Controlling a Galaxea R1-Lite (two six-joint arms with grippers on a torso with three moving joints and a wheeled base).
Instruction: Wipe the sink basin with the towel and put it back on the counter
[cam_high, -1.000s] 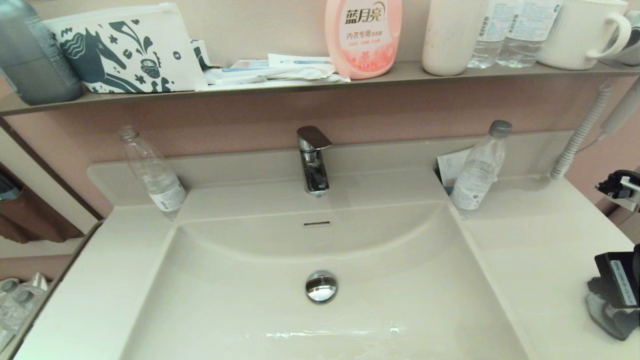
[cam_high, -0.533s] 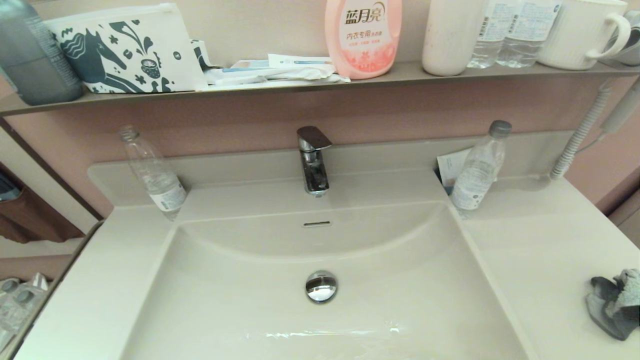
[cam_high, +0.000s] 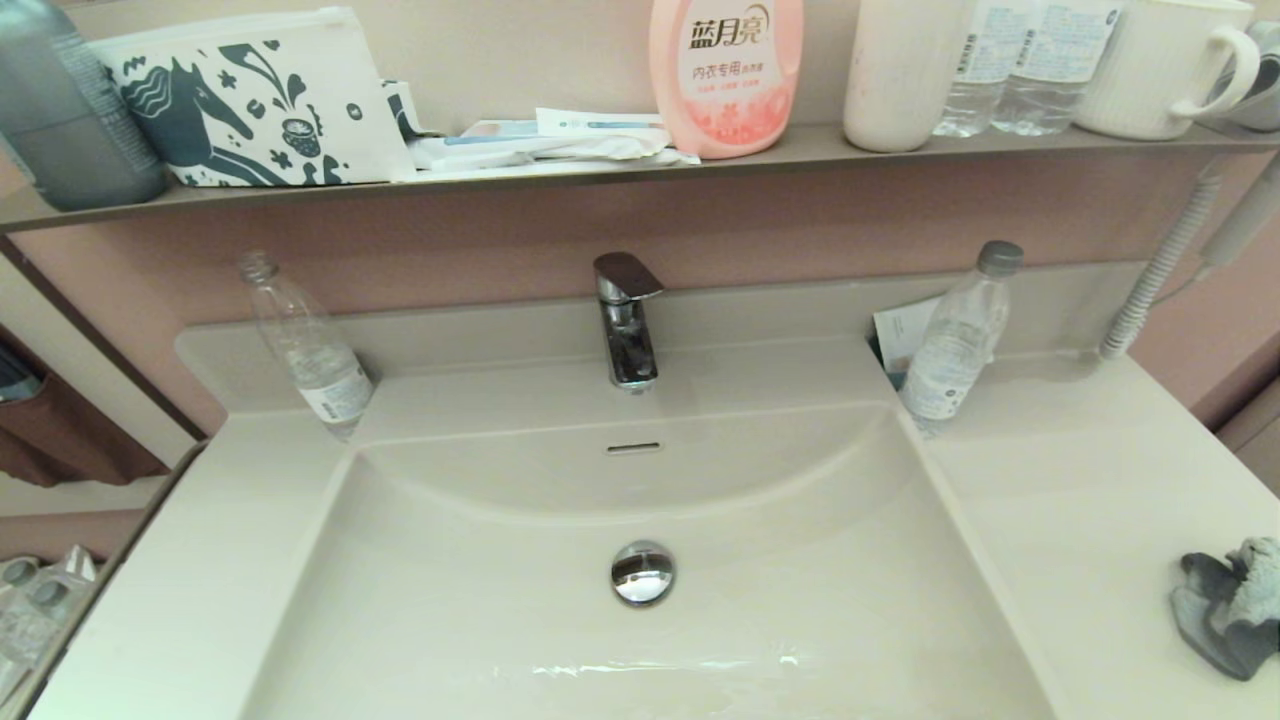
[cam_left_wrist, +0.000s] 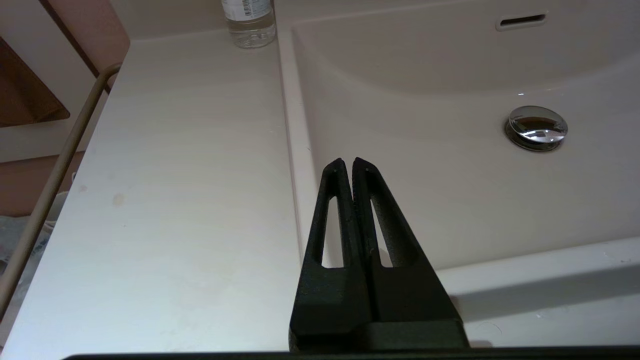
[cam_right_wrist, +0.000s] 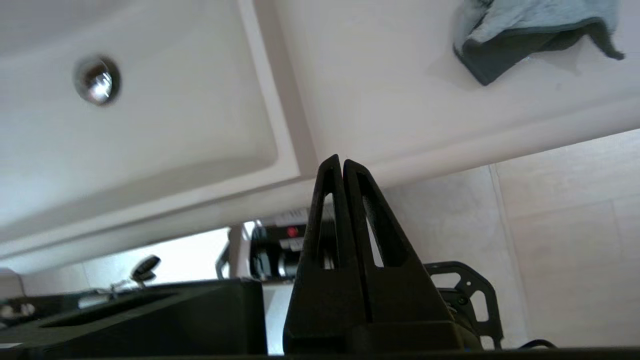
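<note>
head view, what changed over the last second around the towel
The right claw was over the towel at the counter's right edge a second ago; it has since pulled back out of the head view and now sits shut, off the counter's front edge. The towel was let go and lies crumpled where it was. The left claw is shut by the basin's left rim. Basin, faucet and bottles are unchanged.

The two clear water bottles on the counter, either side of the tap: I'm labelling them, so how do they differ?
The left bottle has no cap, while the right bottle wears a grey one. The left bottle leans with its top toward the left; the right bottle leans with its top toward the right. A folded paper sits behind the right bottle, none behind the left. Both are clear plastic with white labels, standing on the counter by the back ledge.
</note>
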